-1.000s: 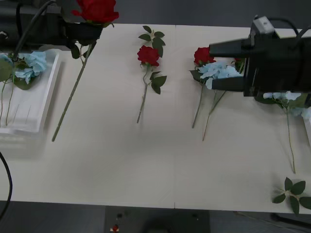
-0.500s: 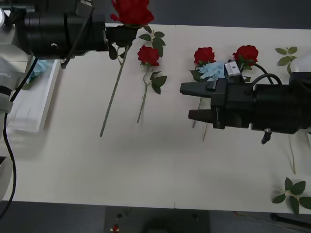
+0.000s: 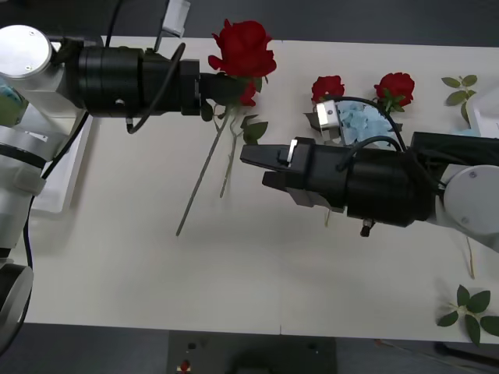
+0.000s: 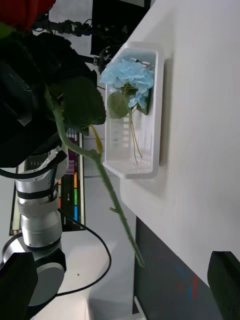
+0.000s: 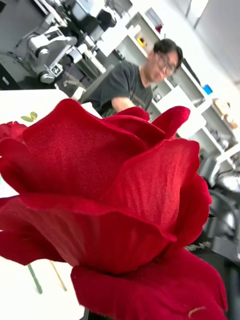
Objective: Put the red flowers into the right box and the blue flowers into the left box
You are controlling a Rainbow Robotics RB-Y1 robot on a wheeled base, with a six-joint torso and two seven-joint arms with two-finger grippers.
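At the far left of the surface [image 3: 156, 296] sits the left box [image 3: 58, 183], mostly hidden behind the left arm; the right wrist view shows a blue flower [image 4: 127, 77] already lying in it. The left gripper [image 3: 212, 87] has its jaws shut on a red rose [image 3: 244, 48] just below the head, its stem hanging down and slanting toward the front edge. Over the last second this arm has carried the rose from just right of the left box to near the middle of the surface. The rose on the surface [image 3: 248, 95] just behind the held one is mostly hidden by it.

The right gripper [image 3: 253, 165] has swung in from the right side and now hovers near the dangling stem, jaws apart and holding nothing. That looks like a handover in the making: the left arm cannot easily reach the right box [image 3: 485, 117], seen as a white edge at the far right, so the right arm would take the rose there.

Further right, two more red roses [image 3: 328, 87] and [image 3: 395, 86] lie on the surface with a blue flower cluster [image 3: 360, 121] between them, partly under the right arm, still to be sorted.
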